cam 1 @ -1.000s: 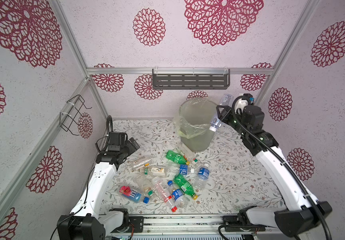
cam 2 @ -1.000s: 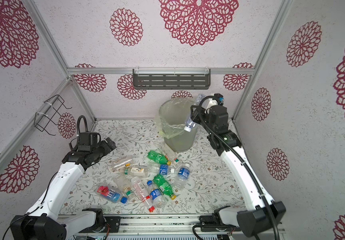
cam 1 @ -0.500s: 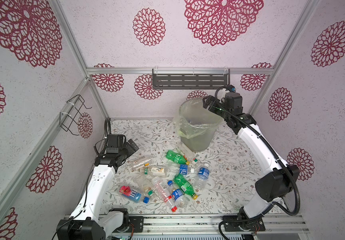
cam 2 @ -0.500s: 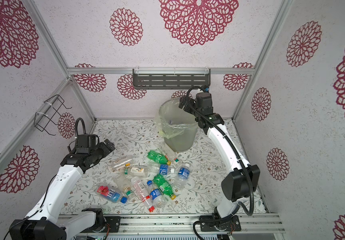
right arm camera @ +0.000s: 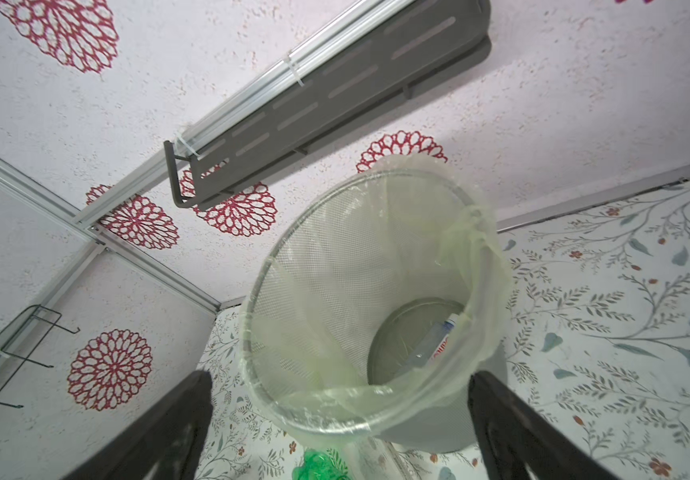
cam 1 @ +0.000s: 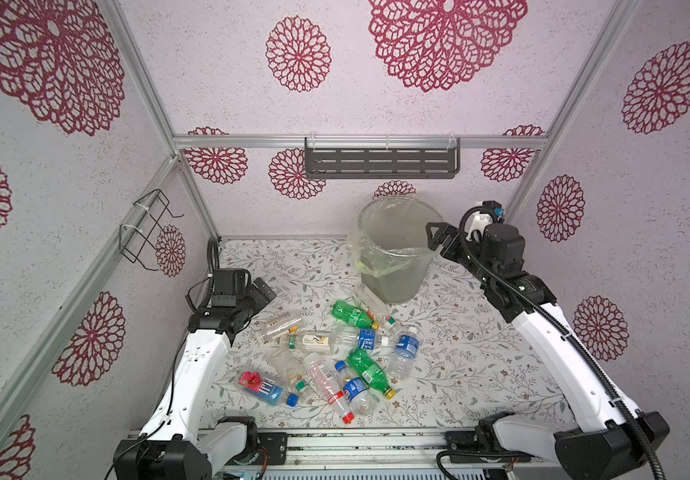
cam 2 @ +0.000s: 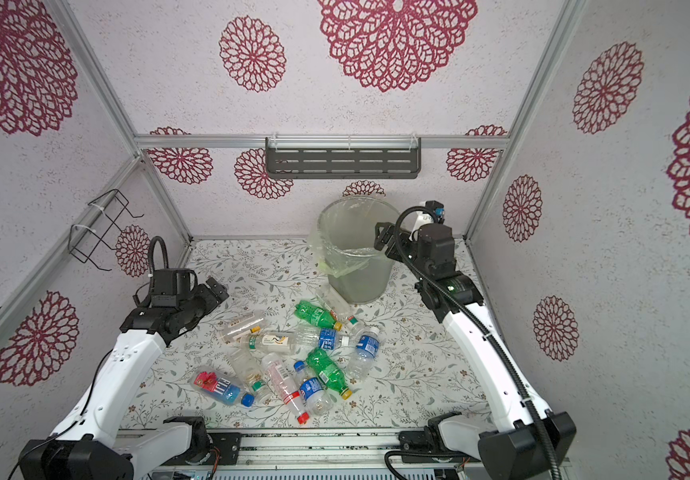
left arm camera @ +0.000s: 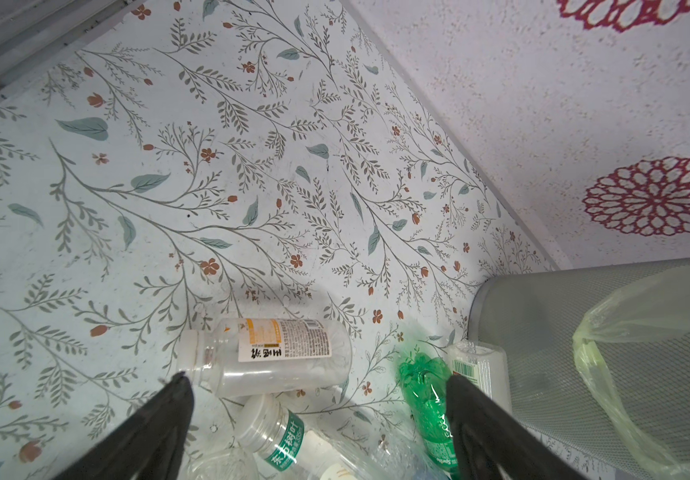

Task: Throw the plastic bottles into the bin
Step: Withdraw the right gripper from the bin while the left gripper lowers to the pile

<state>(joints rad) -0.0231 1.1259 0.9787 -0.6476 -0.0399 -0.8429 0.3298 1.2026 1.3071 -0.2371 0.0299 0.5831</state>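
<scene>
Grey mesh bin (cam 1: 393,282) stands at the back in both top views, with plastic bottles (cam 1: 366,370) scattered just before it, a FIJI bottle (cam 1: 266,388) among them. The right gripper (cam 1: 442,240) gapes beside its rim and the left gripper (cam 1: 262,291) gapes well apart from it. Left wrist: a green Sprite bottle (left arm camera: 430,399) lies near the bin. Right wrist: a red-lettered bottle (right arm camera: 435,345) lies inside.
</scene>
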